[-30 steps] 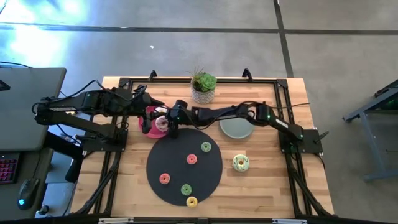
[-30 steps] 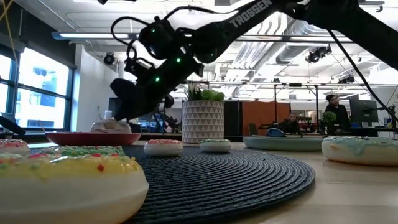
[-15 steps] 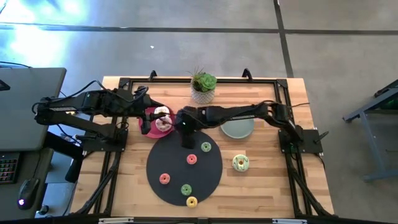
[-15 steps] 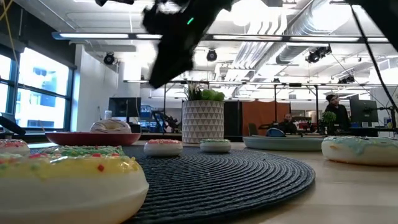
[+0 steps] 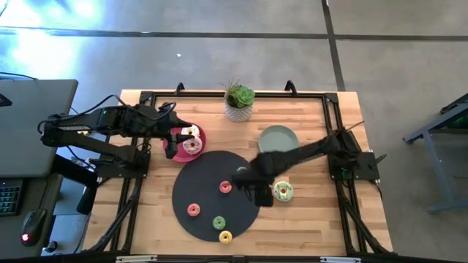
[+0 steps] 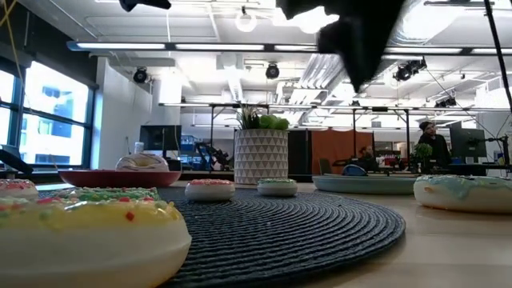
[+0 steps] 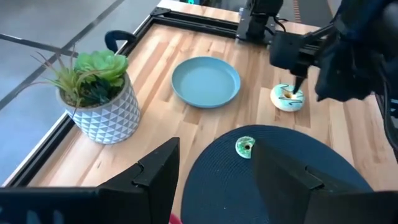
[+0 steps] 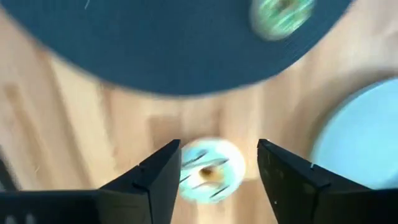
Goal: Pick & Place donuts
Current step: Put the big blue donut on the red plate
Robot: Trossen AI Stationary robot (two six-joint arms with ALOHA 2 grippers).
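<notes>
My right gripper (image 8: 217, 177) is open above the green-frosted donut (image 8: 210, 172), which lies flat on the bare wood just right of the black mat (image 5: 205, 183). In the high view this gripper (image 5: 261, 194) is at the mat's right edge beside that donut (image 5: 284, 191). My left gripper (image 7: 214, 186) is open over the red plate (image 5: 172, 148), where the cream donut (image 5: 191, 131) and the pink-sprinkled donut (image 5: 192, 147) lie. On the mat lie a red mini (image 5: 226, 187), a pink one (image 5: 194, 210), a green one (image 5: 219, 222), a yellow one (image 5: 225, 237) and a second green mini (image 7: 245, 147).
The sage-green plate (image 5: 278, 139) sits on the far right part of the table, holding nothing. A potted plant (image 5: 239, 102) stands at the far edge. A black frame (image 5: 333, 109) runs round the tabletop. Bare wood lies near and right of the mat.
My right gripper has swept from the red plate toward the table's right and near edges, across the mat, and now stands over the green-frosted donut. The donuts have not moved.
</notes>
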